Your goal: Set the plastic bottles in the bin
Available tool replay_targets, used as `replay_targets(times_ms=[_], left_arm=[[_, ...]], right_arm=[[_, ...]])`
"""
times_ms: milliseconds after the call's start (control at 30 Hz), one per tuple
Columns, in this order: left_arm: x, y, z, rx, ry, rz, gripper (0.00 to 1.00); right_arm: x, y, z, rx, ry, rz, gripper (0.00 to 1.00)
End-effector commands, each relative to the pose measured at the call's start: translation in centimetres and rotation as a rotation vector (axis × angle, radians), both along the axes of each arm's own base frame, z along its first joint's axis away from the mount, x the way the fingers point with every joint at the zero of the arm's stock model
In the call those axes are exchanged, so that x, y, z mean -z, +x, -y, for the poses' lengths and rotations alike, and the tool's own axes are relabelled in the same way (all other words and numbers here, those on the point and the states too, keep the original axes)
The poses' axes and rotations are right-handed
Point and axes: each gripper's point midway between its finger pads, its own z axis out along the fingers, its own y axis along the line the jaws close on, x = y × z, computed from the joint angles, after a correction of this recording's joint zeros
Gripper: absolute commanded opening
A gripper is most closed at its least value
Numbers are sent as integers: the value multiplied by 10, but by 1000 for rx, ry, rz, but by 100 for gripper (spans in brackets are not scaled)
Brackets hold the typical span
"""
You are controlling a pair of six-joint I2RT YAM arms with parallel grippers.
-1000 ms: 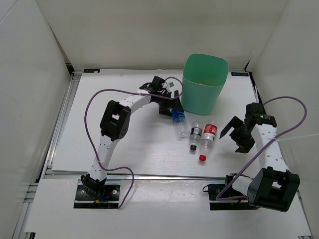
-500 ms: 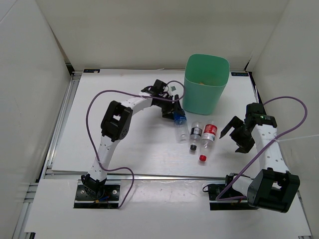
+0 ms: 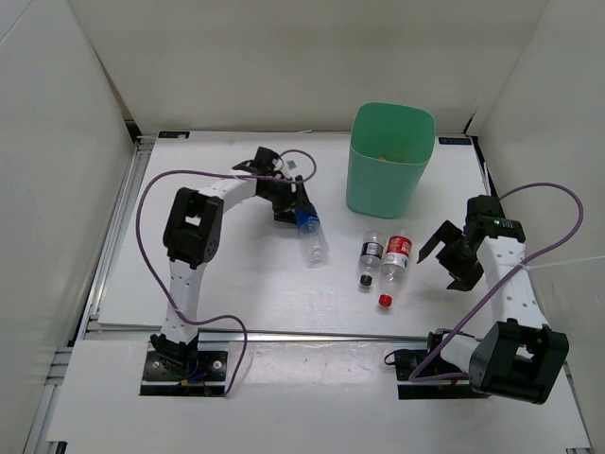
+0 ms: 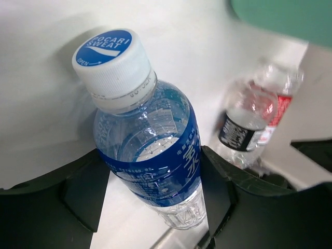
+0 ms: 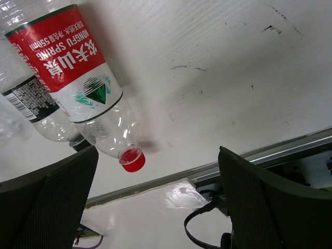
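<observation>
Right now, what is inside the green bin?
Through the open top of the bin, only its inner wall and a small amber spot show. Its near wall covers the floor, so I cannot tell what else lies inside.

Bright even light, soft shadows, sharp

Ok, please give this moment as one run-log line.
left gripper: shut on blue-label bottle | right gripper: open, empty | red-label bottle, black-label bottle: lying on table
</observation>
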Motion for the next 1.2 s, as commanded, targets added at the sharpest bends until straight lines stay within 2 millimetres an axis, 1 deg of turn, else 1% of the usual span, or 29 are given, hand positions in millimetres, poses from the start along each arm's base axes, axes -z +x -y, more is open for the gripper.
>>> replay_targets(times_ms=[0, 33, 67, 133, 200, 233, 267, 333, 367, 400, 433, 467, 500, 533, 567, 600, 633, 667, 733, 767, 833, 867, 933, 967, 1000, 1033, 1067, 1100, 1167], left_arm=[[-58, 31, -35, -75, 14, 150, 42], [-79, 45, -40, -97, -4, 201, 42], [-86, 51, -40, -98, -1, 232, 42], [-118, 72, -48, -132, -20, 315, 41], [-138, 83, -51, -151, -40, 360, 41], [-162, 94, -53, -162, -60, 417, 41], [-177, 98, -51, -177, -79, 433, 41], [-195, 111, -52, -202, -103, 467, 41], [-229, 123, -55, -221, -136, 540, 41], [-245, 128, -53, -238, -162, 557, 41], [-249, 139, -55, -256, -174, 567, 41], [-291, 147, -54, -274, -215, 661, 41], [-307, 153, -53, -302, -248, 684, 41], [-313, 165, -58, -337, -265, 705, 41], [-340, 166, -63, -355, -306, 762, 41], [-349, 170, -63, -389, -334, 765, 41], [-372, 173, -66, -419, -371, 837, 42], [-367, 177, -66, -438, -379, 831, 43], [-382, 176, -64, -463, -454, 844, 43], [-398, 178, -65, -476, -497, 891, 44], [-410, 177, -51, -464, -557, 906, 44], [-402, 181, -36, -449, -575, 889, 44], [-416, 173, -23, -430, -631, 918, 44], [-418, 166, -12, -410, -647, 923, 44], [-411, 169, -11, -411, -664, 930, 44], [-415, 161, -2, -396, -691, 937, 44], [-414, 163, 1, -412, -694, 943, 46], [-428, 155, 5, -399, -716, 966, 46], [-424, 161, 13, -413, -739, 951, 46]], right_arm=[[-2, 0, 6, 6, -25, 8, 100], [-2, 0, 8, 10, -38, 6, 100], [-2, 0, 10, 13, -50, 5, 100], [-4, 2, 10, 13, -51, 14, 100], [-3, 2, 10, 13, -50, 4, 100], [-3, 4, 11, 14, -52, 15, 100], [-4, 7, 11, 14, -52, 17, 100], [-6, 10, 12, 14, -52, 18, 100], [-10, 13, 12, 14, -54, 32, 100], [-11, 15, 13, 14, -54, 33, 100], [-11, 15, 13, 14, -54, 33, 100], [-11, 15, 13, 14, -54, 33, 100], [-15, 20, 13, 14, -57, 53, 100], [-13, 20, 13, 14, -56, 44, 100], [-15, 22, 15, 18, -67, 51, 100], [-15, 22, 15, 18, -68, 51, 100], [-15, 22, 15, 18, -68, 51, 100], [-18, 24, 16, 18, -69, 60, 100], [-18, 24, 16, 18, -69, 60, 100], [-18, 24, 17, 20, -77, 59, 100], [-18, 24, 17, 20, -78, 59, 100], [-18, 24, 19, 23, -86, 58, 100], [-17, 21, 21, 26, -95, 47, 100], [-17, 21, 21, 26, -95, 47, 100], [-20, 23, 21, 26, -96, 56, 100], [-20, 23, 22, 29, -105, 55, 100], [-22, 23, 22, 29, -105, 53, 100], [-22, 23, 22, 29, -105, 53, 100], [-21, 20, 24, 31, -112, 43, 100]])
